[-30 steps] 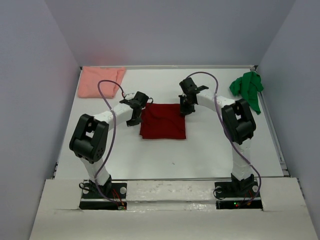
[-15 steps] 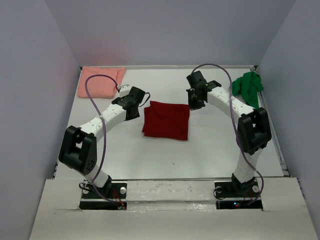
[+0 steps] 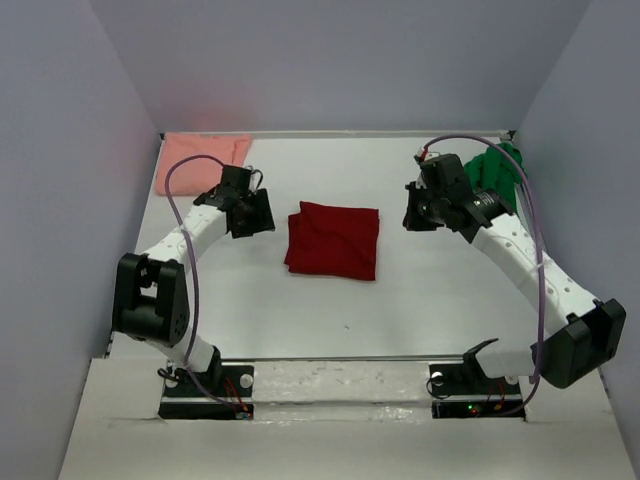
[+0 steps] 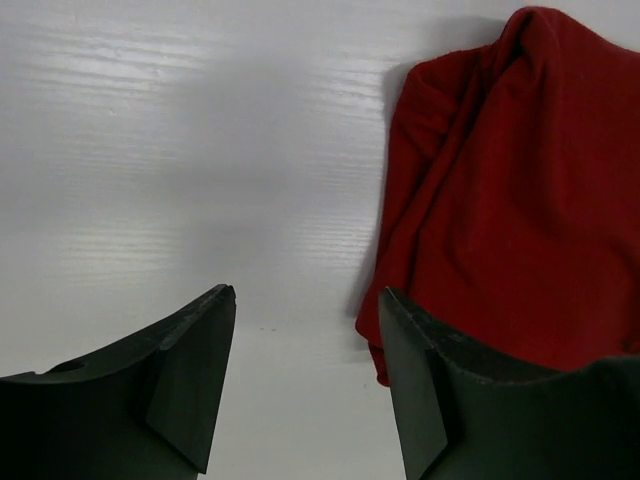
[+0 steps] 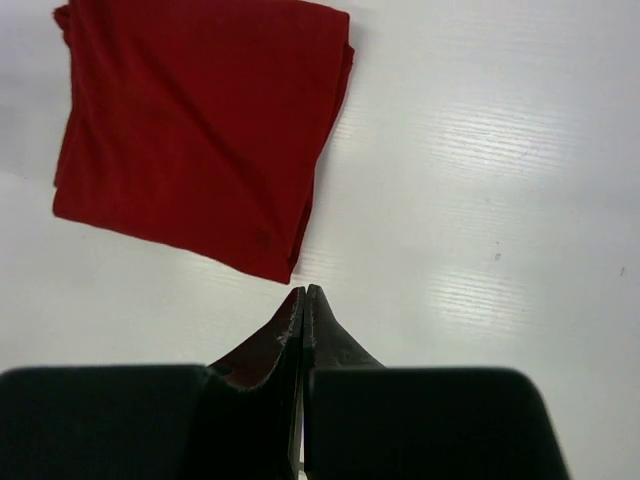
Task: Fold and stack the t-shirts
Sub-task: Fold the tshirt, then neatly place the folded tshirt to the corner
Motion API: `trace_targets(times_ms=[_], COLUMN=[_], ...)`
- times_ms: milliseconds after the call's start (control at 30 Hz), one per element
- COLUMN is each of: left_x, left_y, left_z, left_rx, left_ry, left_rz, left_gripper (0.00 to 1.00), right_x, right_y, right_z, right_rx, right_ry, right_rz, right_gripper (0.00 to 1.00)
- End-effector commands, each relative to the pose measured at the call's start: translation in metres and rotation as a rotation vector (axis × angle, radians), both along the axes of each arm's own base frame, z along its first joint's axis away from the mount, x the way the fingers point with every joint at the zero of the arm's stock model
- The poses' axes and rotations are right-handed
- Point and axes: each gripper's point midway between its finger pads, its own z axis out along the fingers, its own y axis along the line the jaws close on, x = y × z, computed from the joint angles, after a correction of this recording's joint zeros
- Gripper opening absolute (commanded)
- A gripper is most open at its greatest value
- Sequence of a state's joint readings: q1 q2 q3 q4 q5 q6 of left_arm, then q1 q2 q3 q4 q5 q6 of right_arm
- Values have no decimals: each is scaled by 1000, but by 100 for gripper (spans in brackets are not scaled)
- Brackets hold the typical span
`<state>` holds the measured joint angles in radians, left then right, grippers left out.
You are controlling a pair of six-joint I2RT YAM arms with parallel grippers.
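A folded dark red t-shirt lies flat at the middle of the white table. It also shows in the left wrist view and the right wrist view. My left gripper hovers just left of it, open, with bare table between its fingers. My right gripper is shut and empty, to the right of the red shirt. A pale salmon pink t-shirt lies folded at the far left corner. A bright green t-shirt sits crumpled at the far right, partly behind the right arm.
Pale walls close in the table on three sides. A raised rail runs along the table's right edge. Purple cables loop over both arms.
Both grippers have drawn away from the red t-shirt, the left one upward and the right one rightward. The left gripper has opened. The shirt now lies slightly skewed.
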<state>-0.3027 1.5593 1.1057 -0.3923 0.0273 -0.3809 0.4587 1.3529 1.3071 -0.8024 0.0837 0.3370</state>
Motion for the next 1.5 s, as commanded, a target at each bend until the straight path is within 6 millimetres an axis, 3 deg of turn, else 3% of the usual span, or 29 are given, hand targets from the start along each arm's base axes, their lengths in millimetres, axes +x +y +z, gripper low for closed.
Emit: trace_targets(times_ms=[0,100,233,400,600,767,1033,1267,1467], left_x=[-2,3,-10,-22,-11,2,24,27,14], left_y=[-18,-14,-45,-62,-49,-29,-26,-41,-64], left_z=[3,-6,-11,-20,-47,-55,-66,-74,-84], left_rx=[-239,-272,-466,-601,-552,-459,-441,-532,-699], left_ry=[20,42,72,135,200,202,226,267,328], left_rz=[-188,-184,-279,-320,-208,-129,-99,-150,-189], left_gripper=[70,76,81,82,82,82,82,83,83], right_x=[-15,-20,-20,-19,-17,-18,-18,-16,-14], right_y=[4,-1,0,0,1,1,4,5,5], right_z=[30,38,42,49,69,70,62,64,68], right_rx=[64,58,58,57,71,68,83,87,90], right_ry=[-65,-76,-81,-93,-133,-127,-116,-123,-140], right_rz=[47,47,56,59,68,70,68,71,63], right_gripper=[0,0,0,0,0,0,0,0,0])
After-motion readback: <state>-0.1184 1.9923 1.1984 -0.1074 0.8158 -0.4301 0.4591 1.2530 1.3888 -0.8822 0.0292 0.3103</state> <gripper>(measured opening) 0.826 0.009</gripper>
